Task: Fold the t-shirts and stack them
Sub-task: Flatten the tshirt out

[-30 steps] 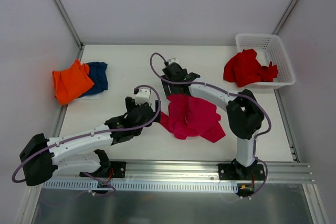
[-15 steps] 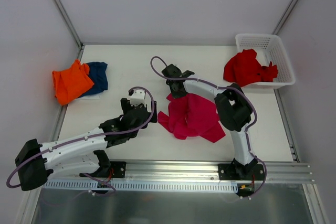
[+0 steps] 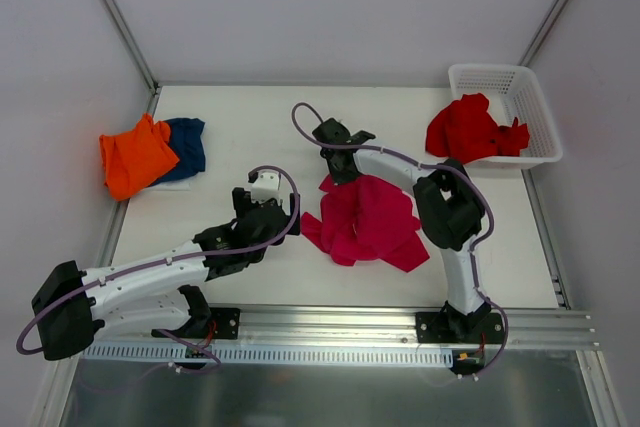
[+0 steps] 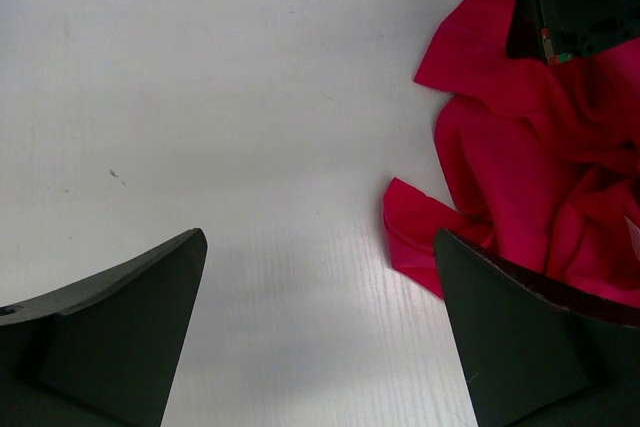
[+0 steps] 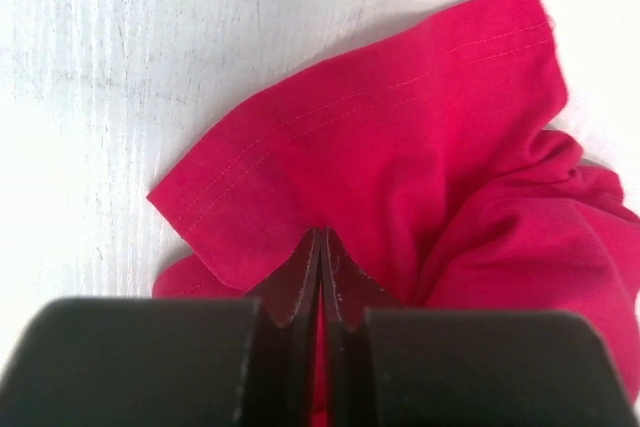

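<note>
Crumpled magenta cotton t-shirt (image 3: 370,222) lay mid-table, right gripper (image 5: 320,239) shut just over the cloth near its far hemmed edge, left gripper (image 4: 318,247) spread wide just beside its left edge, folded orange shirt (image 3: 135,155) well left of it, white plastic basket (image 3: 528,97) far right of it.

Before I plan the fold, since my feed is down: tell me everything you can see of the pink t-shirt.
The pink t-shirt is soft magenta cloth, crumpled and unfolded in a loose heap on the white table, near its middle. A hemmed edge with two stitch lines lies flat at its far left corner, where the right claw is shut just over the cloth. The left claw stands open beside its left edge, gripping nothing.
</note>
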Robot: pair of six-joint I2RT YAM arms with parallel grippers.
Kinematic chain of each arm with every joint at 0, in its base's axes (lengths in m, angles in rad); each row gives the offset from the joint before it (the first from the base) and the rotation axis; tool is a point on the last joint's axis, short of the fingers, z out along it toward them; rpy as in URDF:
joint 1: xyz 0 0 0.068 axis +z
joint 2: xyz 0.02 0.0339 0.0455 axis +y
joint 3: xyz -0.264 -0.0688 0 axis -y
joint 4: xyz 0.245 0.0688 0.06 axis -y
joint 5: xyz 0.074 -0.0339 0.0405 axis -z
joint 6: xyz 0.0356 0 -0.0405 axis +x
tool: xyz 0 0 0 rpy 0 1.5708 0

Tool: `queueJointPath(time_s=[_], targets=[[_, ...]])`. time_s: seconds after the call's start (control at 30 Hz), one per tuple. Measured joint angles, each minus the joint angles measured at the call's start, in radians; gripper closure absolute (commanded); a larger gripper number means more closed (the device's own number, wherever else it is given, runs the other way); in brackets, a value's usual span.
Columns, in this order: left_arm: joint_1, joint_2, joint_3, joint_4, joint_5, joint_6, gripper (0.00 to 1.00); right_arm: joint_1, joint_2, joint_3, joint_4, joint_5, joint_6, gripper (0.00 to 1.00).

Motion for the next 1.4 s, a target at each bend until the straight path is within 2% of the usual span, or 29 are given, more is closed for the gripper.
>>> queueJointPath(time_s=[0.03, 0.1, 0.33, 0.53, 0.57, 0.6, 0.63, 0.7, 0.73, 0.83, 1.0, 1.17, 1.4], targets=[[0.000, 0.000, 0.000, 0.000, 0.000, 0.000, 0.01, -0.002, -0.004, 0.000, -0.001, 0.000, -0.001, 0.95], [0.000, 0.000, 0.000, 0.000, 0.000, 0.000, 0.01, -0.004, -0.012, 0.000, -0.002, -0.001, -0.003, 0.99], [0.000, -0.003, 0.000, 0.000, 0.000, 0.000, 0.01, -0.005, -0.050, -0.017, 0.003, 0.007, -0.003, 1.00], [0.000, -0.006, 0.000, 0.000, 0.000, 0.000, 0.01, -0.007, -0.192, -0.024, -0.054, 0.097, -0.039, 0.99], [0.000, -0.005, 0.000, 0.000, 0.000, 0.000, 0.01, -0.010, -0.233, -0.023, -0.067, 0.106, -0.050, 0.95], [0.000, -0.003, 0.000, 0.000, 0.000, 0.000, 0.01, -0.013, -0.276, -0.023, -0.078, 0.107, -0.060, 0.87], [0.000, 0.002, 0.002, 0.000, 0.001, -0.001, 0.01, -0.017, -0.310, -0.021, -0.084, 0.107, -0.064, 0.63], [0.000, 0.023, 0.009, -0.001, 0.004, -0.002, 0.01, -0.024, -0.380, -0.019, -0.085, 0.100, -0.073, 0.41], [0.000, 0.035, 0.014, 0.000, 0.008, -0.002, 0.01, -0.028, -0.402, -0.017, -0.085, 0.093, -0.079, 0.37], [0.000, 0.067, 0.026, 0.000, 0.022, -0.003, 0.01, -0.031, -0.406, -0.019, -0.074, 0.075, -0.088, 0.36], [0.000, 0.076, 0.028, -0.004, 0.030, -0.003, 0.01, -0.031, -0.282, -0.044, -0.042, 0.019, -0.086, 0.36], [0.000, 0.029, 0.026, -0.005, 0.027, -0.002, 0.01, -0.031, -0.142, -0.043, -0.017, -0.057, -0.065, 0.35], [0.000, -0.008, 0.016, -0.005, 0.023, -0.002, 0.01, -0.031, -0.074, -0.017, 0.013, -0.129, -0.038, 0.35]])
